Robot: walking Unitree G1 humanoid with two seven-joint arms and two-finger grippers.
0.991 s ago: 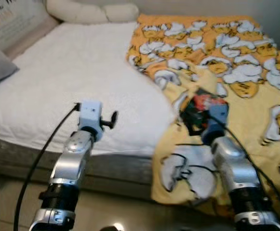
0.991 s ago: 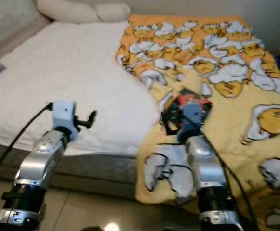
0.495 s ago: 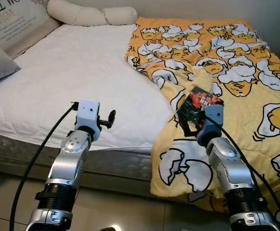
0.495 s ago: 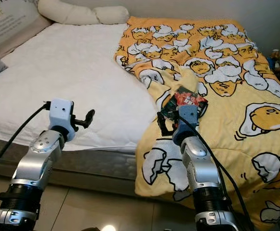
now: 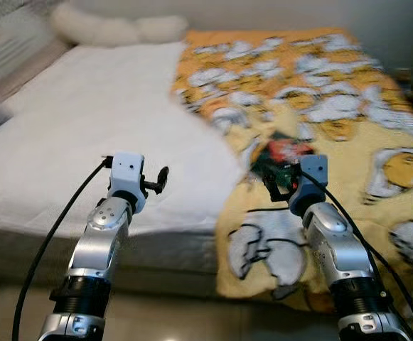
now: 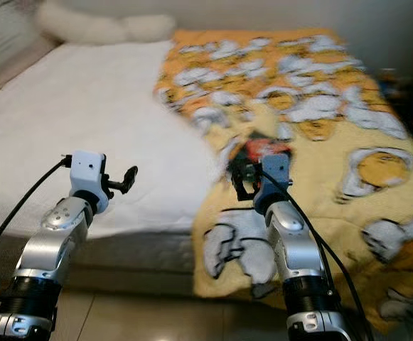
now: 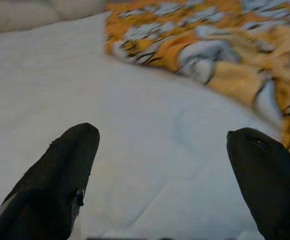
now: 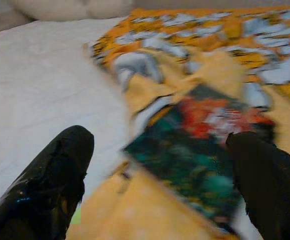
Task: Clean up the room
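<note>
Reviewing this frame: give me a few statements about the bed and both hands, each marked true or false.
1. The dark green and red packet lies on the yellow egg-print blanket. True.
2. The right hand is shut on the packet. False: it is open, with the packet ahead of it.
3. The left hand is open over the white mattress cover. True.
4. The blanket covers the whole bed. False: it covers the robot's right side.

Matt cloth blanket (image 5: 348, 121), glossy packet (image 8: 204, 145)
</note>
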